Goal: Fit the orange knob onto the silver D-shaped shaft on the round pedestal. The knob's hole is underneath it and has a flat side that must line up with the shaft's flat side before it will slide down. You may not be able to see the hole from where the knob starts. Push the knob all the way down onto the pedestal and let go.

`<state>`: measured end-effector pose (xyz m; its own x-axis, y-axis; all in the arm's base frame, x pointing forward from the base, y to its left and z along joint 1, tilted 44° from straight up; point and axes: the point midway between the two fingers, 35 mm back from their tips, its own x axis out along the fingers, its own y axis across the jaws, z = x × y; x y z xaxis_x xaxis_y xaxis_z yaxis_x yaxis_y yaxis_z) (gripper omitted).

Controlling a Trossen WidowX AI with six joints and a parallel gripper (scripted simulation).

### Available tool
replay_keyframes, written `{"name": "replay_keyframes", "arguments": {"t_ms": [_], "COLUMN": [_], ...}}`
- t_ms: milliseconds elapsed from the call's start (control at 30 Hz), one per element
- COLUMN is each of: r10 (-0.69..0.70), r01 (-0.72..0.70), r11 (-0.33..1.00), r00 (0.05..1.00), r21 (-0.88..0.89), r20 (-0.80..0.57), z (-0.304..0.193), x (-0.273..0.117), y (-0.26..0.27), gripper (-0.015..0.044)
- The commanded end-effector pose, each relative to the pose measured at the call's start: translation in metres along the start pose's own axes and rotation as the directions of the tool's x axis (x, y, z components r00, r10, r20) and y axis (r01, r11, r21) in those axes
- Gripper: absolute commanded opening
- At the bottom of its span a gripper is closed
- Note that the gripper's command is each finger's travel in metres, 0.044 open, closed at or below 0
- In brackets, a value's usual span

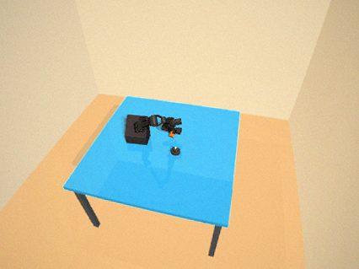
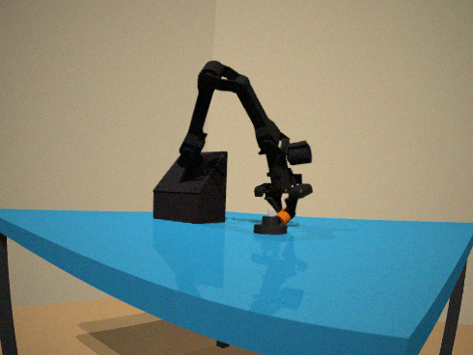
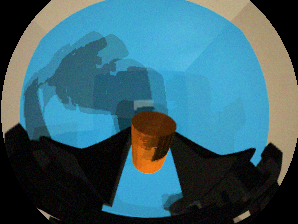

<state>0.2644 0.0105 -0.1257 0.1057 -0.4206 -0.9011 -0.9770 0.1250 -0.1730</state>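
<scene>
The orange knob [image 1: 172, 134] [image 2: 284, 216] [image 3: 150, 146] is a short cylinder, held tilted between my fingertips. My gripper [image 2: 285, 213] [image 3: 150, 132] is shut on its sides. One dark, shaded end shows in the wrist view; no hole can be made out there. The knob's exact height above the table is hard to tell. The dark round pedestal [image 1: 175, 152] [image 2: 270, 229] stands on the table, apart from the knob in the top view and partly overlapping it in the exterior view. Its pale shaft [image 1: 175, 148] [image 2: 271, 212] stands upright and bare; its flat side cannot be made out.
The blue table [image 1: 194, 192] [image 2: 145, 260] carries the arm's dark box-shaped base [image 1: 137, 136] [image 2: 188, 204], to the left of the pedestal in the top and exterior views. The arm arches from it to the gripper. Dark arm shadows and reflections lie on the table in the wrist view.
</scene>
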Motion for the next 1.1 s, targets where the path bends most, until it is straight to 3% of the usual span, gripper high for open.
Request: {"name": "replay_keyframes", "arguments": {"t_ms": [0, 500, 1067], "r10": [-0.001, 0.002, 0.005], "r01": [0.001, 0.0, -0.002], "r11": [1.0, 1.0, 1.0], "r00": [0.998, 0.949, 0.821], "r21": [-0.002, -0.004, -0.007], "r20": [0.064, 0.314, 0.57], "z": [-0.004, -0.02, -0.039], "x": [-0.003, -0.009, -0.012], "y": [0.001, 0.002, 0.002], "gripper": [0.0179, 0.0179, 0.0179]}}
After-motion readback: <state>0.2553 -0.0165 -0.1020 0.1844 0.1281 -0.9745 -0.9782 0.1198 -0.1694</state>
